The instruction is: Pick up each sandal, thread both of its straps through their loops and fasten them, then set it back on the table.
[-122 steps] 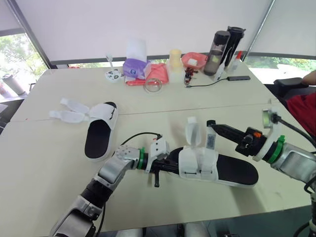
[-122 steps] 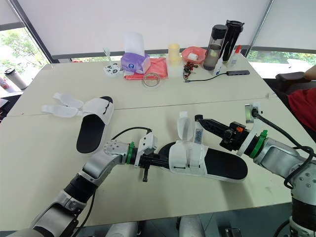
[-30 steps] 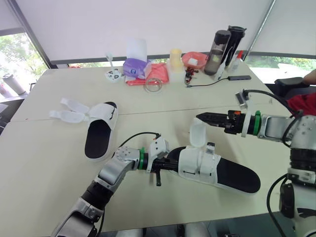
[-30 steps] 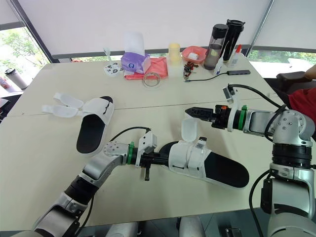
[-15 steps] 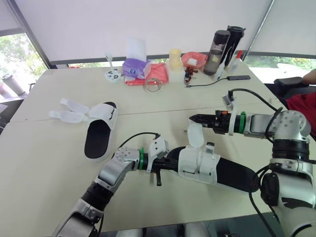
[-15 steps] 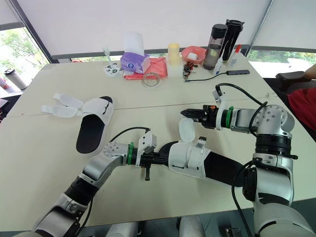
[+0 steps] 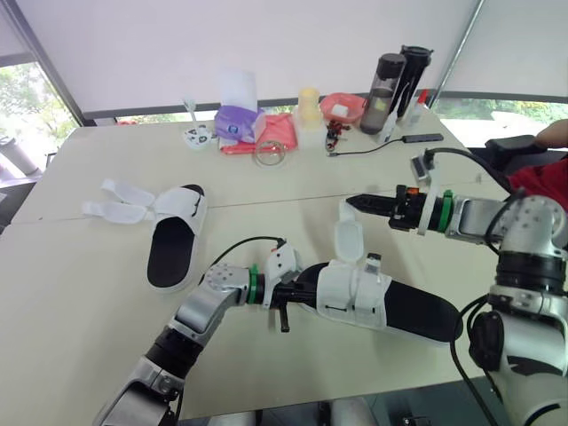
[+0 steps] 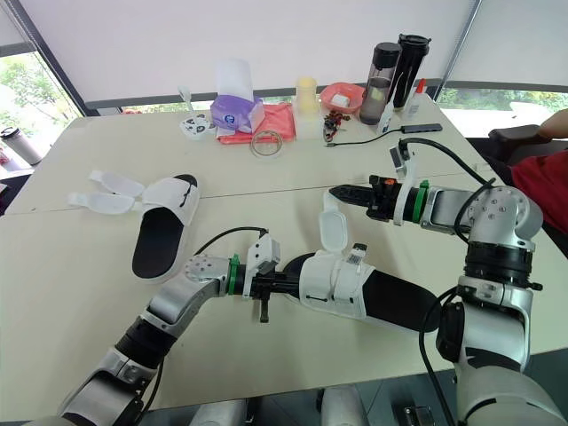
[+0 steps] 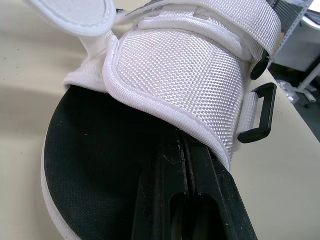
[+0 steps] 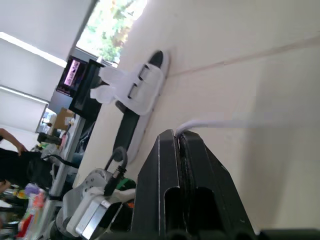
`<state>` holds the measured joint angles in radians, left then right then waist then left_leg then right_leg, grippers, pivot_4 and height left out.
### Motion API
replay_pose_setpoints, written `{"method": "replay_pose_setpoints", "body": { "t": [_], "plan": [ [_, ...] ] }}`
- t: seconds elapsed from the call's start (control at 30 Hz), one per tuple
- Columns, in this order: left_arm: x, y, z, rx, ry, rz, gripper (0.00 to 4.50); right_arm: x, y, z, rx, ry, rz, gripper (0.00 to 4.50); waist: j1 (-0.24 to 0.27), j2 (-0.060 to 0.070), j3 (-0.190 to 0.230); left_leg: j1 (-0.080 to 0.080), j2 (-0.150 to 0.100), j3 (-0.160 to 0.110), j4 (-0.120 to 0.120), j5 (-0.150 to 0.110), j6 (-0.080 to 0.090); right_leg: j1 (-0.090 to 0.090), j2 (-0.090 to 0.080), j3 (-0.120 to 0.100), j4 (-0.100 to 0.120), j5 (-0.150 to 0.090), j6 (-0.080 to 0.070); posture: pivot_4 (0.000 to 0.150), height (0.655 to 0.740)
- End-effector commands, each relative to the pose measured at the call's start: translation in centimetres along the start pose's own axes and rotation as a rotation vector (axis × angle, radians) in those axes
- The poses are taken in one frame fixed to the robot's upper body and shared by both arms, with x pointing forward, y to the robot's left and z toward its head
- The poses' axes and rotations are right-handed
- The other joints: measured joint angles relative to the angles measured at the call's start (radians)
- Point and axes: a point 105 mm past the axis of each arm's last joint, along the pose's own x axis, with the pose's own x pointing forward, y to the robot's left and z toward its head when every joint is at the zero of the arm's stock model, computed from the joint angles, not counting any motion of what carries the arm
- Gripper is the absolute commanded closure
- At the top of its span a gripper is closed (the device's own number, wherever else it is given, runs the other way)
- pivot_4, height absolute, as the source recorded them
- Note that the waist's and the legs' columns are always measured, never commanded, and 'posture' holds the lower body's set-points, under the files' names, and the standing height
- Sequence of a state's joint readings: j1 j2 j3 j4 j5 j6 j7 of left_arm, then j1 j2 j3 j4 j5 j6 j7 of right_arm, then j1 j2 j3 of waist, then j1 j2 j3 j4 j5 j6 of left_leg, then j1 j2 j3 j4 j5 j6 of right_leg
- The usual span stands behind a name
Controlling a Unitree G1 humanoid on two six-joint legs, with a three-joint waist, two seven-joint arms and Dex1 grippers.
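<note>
- The far sandal (image 7: 169,250) lies flat on the table (image 7: 80,302), well to the left of the left gripper. Its long axis runs away from the robot, with the toe at the far end and the heel near the robot. Its two open straps (image 7: 115,201) are spread out on the table to the left of it.
- The left gripper (image 7: 294,293) has its fingers (image 9: 172,175) pressed together at the toe end of the held sandal (image 7: 415,311). The tips go under the white upper and are hidden there, and the gripper holds the sandal by this end.
- The held sandal has its long axis going across, from the left gripper to the robot's right. The toe is at the left gripper, and the heel points right and a little toward the robot.
- A black loop (image 9: 260,112) stands out at the side of the upper.
- One upright strap (image 7: 349,240) rises from the upper, up to the right gripper.
- The right gripper (image 7: 349,203) hangs above the held sandal and points to the robot's left. Its fingers are closed and pinch the tip of the upright strap.
- Two dark bottles (image 7: 395,80) stand at the far edge of the table, well beyond the right gripper.
</note>
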<state>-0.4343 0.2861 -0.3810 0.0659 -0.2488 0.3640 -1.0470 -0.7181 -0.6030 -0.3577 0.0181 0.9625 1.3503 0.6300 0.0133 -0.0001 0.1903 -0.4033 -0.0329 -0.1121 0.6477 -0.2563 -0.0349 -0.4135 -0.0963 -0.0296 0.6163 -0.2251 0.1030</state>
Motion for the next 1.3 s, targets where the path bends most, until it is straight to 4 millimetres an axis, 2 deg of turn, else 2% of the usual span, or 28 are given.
{"method": "replay_pose_setpoints", "body": {
  "t": [0.03,0.17,0.27,0.3,0.4,0.5,0.57,0.6,0.63,0.7,0.73,0.83,1.0,1.3],
  "plan": [
    [-0.4,0.3,-1.1,-0.014,0.052,0.026,4.50,-0.3,5.6,-0.2,-0.446,0.000,0.108,4.41,-0.003,0.000,0.000,0.000,0.000,0.000,0.000,0.000,0.000,0.000,0.000,0.000,0.000,-0.001,0.001,0.150,0.7400],
    [-0.5,0.2,-1.3,-0.012,0.065,0.009,4.50,-0.6,6.9,-4.8,-0.842,0.157,0.116,4.41,-0.005,-0.001,0.000,0.003,0.000,0.000,0.000,0.000,0.000,0.002,0.000,0.000,0.000,-0.003,0.006,0.150,0.7400],
    [-0.5,0.3,-1.3,-0.011,0.070,0.004,4.50,-1.9,6.9,-8.0,-0.930,0.270,0.161,4.41,-0.001,-0.001,0.001,0.005,0.000,0.000,0.000,0.000,-0.001,0.004,0.000,0.000,0.000,-0.005,0.004,0.150,0.7400],
    [-0.5,0.3,-1.4,-0.011,0.072,0.001,4.50,-2.2,6.6,-8.5,-0.942,0.281,0.159,4.41,-0.002,-0.001,0.001,0.005,0.000,0.000,0.000,0.000,-0.001,0.005,-0.001,0.000,-0.001,-0.006,0.002,0.150,0.7400],
    [-0.5,0.2,-1.5,-0.010,0.078,-0.010,4.50,-2.6,5.6,-7.8,-0.931,0.251,0.099,4.41,-0.006,-0.001,0.000,0.007,0.000,0.003,0.000,0.000,-0.001,0.005,-0.001,0.002,-0.002,-0.005,0.002,0.150,0.7400],
    [-0.5,0.2,-1.5,-0.008,0.079,-0.014,4.50,-2.9,5.2,-6.3,-0.864,0.186,0.061,4.41,0.000,-0.002,0.001,0.008,0.001,0.002,0.000,0.000,-0.001,0.007,-0.001,0.001,-0.001,-0.005,0.001,0.150,0.7400],
    [-0.6,0.2,-1.5,-0.007,0.079,-0.015,4.50,-3.5,6.0,-6.3,-0.741,0.168,0.098,3.90,0.001,-0.002,0.001,0.008,0.001,0.002,-0.001,0.000,-0.001,0.007,-0.001,0.001,-0.001,-0.005,0.000,0.150,0.7400],
    [-0.6,0.2,-1.5,-0.007,0.080,-0.016,4.50,-3.8,6.4,-6.5,-0.690,0.168,0.113,3.55,0.001,-0.002,0.001,0.008,0.001,0.002,-0.002,0.000,-0.001,0.007,-0.001,0.001,-0.002,-0.005,0.000,0.150,0.7400],
    [-0.6,0.2,-1.5,-0.006,0.079,-0.016,4.50,-4.5,6.6,-7.3,-0.557,0.198,0.128,3.13,0.003,-0.002,0.001,0.008,0.001,0.001,-0.002,0.000,-0.001,0.007,-0.001,0.001,-0.002,-0.004,-0.001,0.150,0.7400],
    [-0.6,0.2,-1.4,-0.005,0.079,-0.016,4.50,-5.7,7.7,-8.9,-0.386,0.264,0.181,2.08,0.007,-0.002,0.001,0.008,0.001,0.000,-0.003,0.000,0.000,0.007,-0.001,0.001,-0.002,-0.003,-0.003,0.150,0.7400],
    [-0.6,0.2,-1.4,-0.006,0.078,-0.016,4.50,-6.2,8.0,-9.5,-0.333,0.285,0.179,1.70,0.008,-0.002,0.001,0.007,0.000,0.000,-0.003,-0.001,0.000,0.006,-0.001,0.001,-0.002,-0.003,-0.002,0.150,0.7400],
    [-0.7,0.1,-1.5,-0.009,0.078,-0.018,4.50,-7.2,8.9,-12.1,-0.212,0.370,0.171,0.20,0.007,-0.002,0.001,0.007,0.000,0.001,-0.002,-0.001,0.000,0.006,-0.001,0.001,-0.003,-0.003,-0.003,0.150,0.7400],
    [-0.4,0.1,-1.4,-0.011,0.076,-0.023,4.50,-7.1,9.1,-15.5,-0.087,0.390,0.114,0.20,0.004,-0.003,0.001,0.008,0.001,0.001,-0.002,-0.001,0.000,0.008,-0.001,0.000,-0.004,-0.006,0.001,0.150,0.7400],
    [-0.4,0.1,-1.1,-0.010,0.070,-0.028,4.50,-5.8,6.6,-17.1,-0.009,0.315,-0.035,0.20,0.003,-0.003,0.001,0.008,0.001,0.002,-0.002,-0.001,0.000,0.008,-0.002,0.000,-0.005,-0.006,0.000,0.150,0.7400]
  ]
}}
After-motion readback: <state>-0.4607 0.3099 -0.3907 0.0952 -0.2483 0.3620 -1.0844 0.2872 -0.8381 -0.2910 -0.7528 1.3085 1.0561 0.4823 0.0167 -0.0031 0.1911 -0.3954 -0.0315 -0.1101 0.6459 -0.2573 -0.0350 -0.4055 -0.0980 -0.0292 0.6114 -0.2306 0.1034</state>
